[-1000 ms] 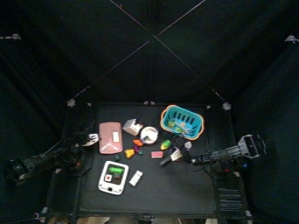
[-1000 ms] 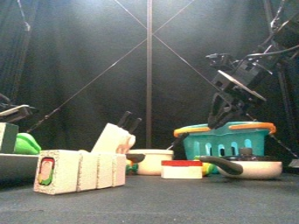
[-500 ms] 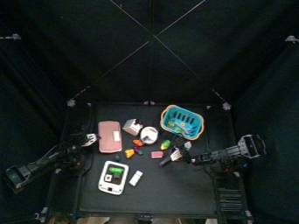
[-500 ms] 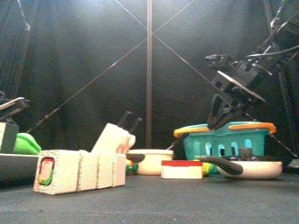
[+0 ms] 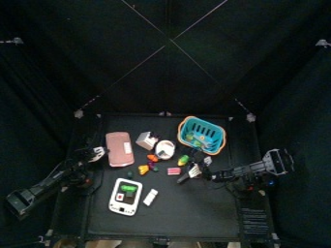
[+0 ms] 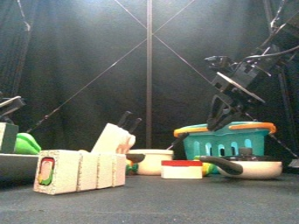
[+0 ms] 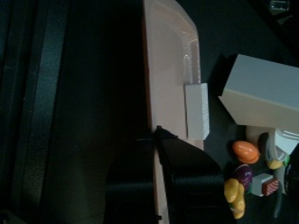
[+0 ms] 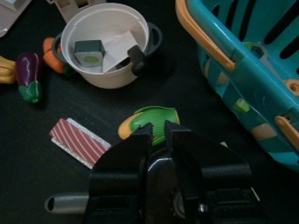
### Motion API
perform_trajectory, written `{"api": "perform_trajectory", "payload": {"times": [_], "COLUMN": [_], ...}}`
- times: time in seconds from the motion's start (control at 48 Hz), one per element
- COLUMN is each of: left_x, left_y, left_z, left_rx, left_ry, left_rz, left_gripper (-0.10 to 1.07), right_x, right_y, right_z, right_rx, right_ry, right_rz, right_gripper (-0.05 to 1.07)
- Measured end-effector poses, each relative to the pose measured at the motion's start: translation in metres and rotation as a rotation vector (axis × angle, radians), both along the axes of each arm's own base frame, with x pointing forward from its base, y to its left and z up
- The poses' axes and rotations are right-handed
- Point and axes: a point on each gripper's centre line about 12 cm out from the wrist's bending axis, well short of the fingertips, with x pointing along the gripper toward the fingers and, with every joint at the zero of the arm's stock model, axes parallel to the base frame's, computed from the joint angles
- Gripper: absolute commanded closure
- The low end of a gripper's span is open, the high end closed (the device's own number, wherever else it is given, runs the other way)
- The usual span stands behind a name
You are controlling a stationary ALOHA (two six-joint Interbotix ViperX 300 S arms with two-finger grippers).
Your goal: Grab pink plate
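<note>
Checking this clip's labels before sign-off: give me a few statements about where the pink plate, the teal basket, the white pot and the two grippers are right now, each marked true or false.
1. The left gripper is closed on the edge of the pink plate. True.
2. The pink plate lies inside the teal basket. False: it is on the table's left part, apart from the basket.
3. The right gripper holds the pink plate. False: its jaws are shut on nothing, above the table beside the teal basket.
4. The white pot has small pieces inside. True.
5. The white device with a green panel sits on the pink plate. False: it lies on the table nearer the front edge.
</note>
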Motion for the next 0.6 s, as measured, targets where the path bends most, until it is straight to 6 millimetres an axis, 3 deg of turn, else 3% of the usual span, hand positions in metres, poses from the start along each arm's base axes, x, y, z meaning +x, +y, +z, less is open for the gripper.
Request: {"api": "perform_trajectory", "payload": {"times": [0.604], "left_x": [0.008], "left_y": [-0.003], "left_z": [0.013], "left_rx": [0.047], "left_ry": [-0.067], "left_rz": [-0.041], "left_gripper": [0.68], "right_x": [0.001], "right_y": [-0.001], "right_z": [-0.002], "right_rx": [0.006], "right_ry": [0.006], "right_rz": [0.0], "right_gripper": [0.4]}}
